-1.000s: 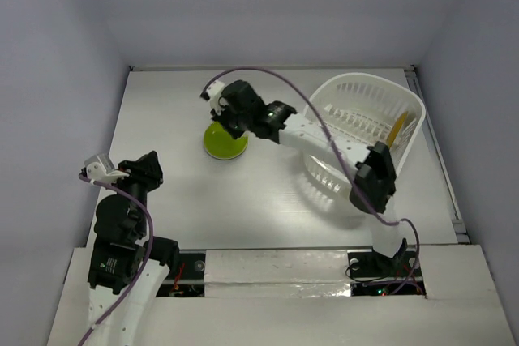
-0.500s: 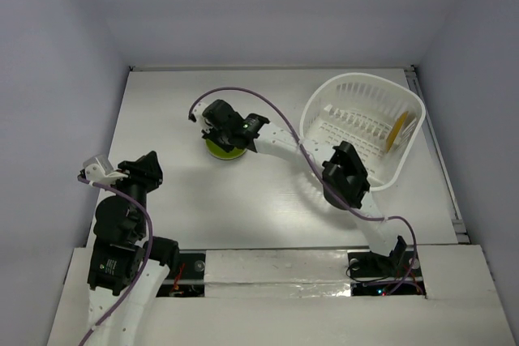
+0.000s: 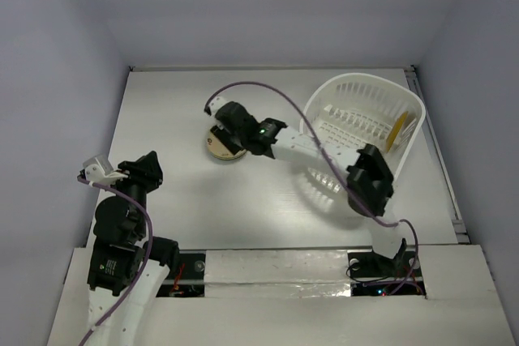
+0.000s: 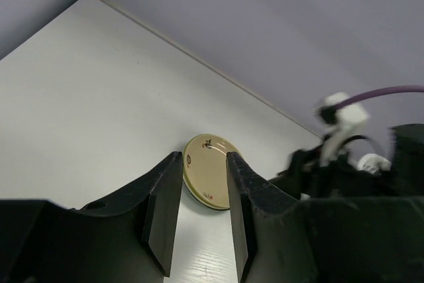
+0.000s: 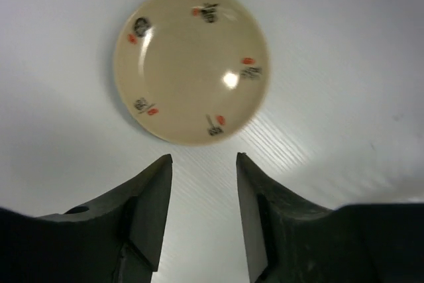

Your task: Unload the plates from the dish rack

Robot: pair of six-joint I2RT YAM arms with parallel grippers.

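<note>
Beige plate (image 5: 191, 64) now covers the green one; right jaws wide, left jaws narrowly apart, both empty. Next: yellow plate (image 3: 397, 130) in the rack (image 3: 361, 78).

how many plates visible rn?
2: a beige plate flat on the table, left of the dish rack; a yellow plate upright inside it. More may be hidden beneath.

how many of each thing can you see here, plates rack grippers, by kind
dish rack: 1
plates: 2, a beige patterned plate flat on the table and an orange-yellow plate upright in the dish rack
grippers: 2, the left gripper and the right gripper, both open and empty
total: 5
</note>
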